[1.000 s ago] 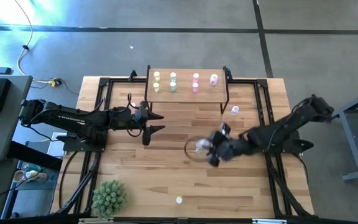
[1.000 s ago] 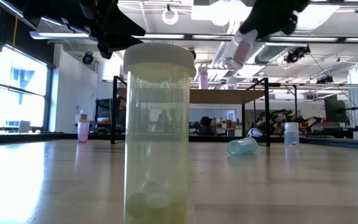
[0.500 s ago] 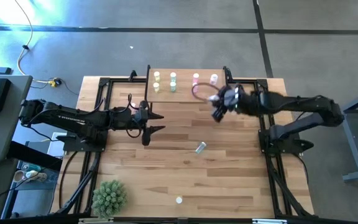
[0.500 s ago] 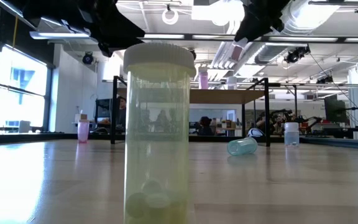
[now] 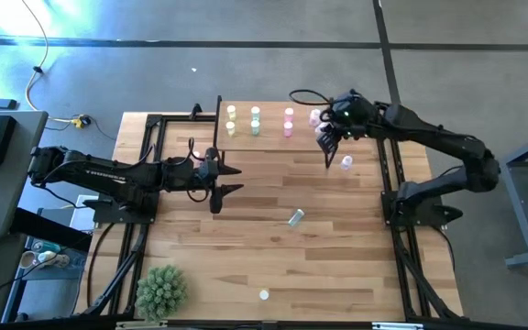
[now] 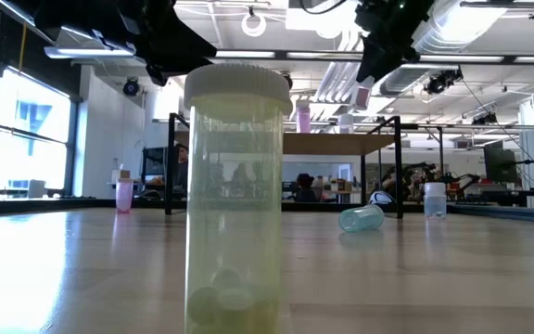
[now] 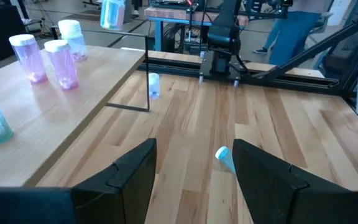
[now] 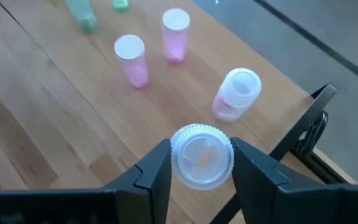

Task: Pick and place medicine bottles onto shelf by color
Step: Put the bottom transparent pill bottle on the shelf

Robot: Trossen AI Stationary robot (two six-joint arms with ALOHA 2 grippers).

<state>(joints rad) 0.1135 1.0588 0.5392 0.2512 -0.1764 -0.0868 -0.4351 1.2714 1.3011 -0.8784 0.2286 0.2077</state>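
Note:
The shelf (image 5: 273, 137) stands at the table's far edge with yellow (image 5: 232, 112), green (image 5: 256, 113) and pink bottles (image 5: 289, 114) and one lavender bottle (image 5: 315, 116) upright on it. My right gripper (image 5: 326, 137) hovers over the shelf's right end, shut on a pale, white-capped bottle (image 8: 201, 155). My left gripper (image 5: 223, 181) stands open with nothing in it, left of the table's middle. On the tabletop, a bottle (image 5: 346, 162) stands upright, a bluish one (image 5: 295, 217) lies on its side, and a yellow one (image 5: 263, 294) stands near the front edge. My right gripper pinches the pale bottle between its two fingers at the cap end (image 8: 178, 158), the cap facing the wrist camera. The fingers slant down from above. The bottle (image 6: 363, 93) hangs tilted below them, clear of the shelf.
A spiky green plant (image 5: 161, 291) stands at the near left corner. Black frame rails (image 5: 388, 174) run along the table's left and right sides. The yellow bottle (image 6: 235, 195) fills the low view's foreground.
My right gripper has swung from the table's middle, beside the lying bluish bottle, up and toward the far edge, and is now over the shelf's right end. It has carried the pale bottle along. The lying bottle has stayed in place.

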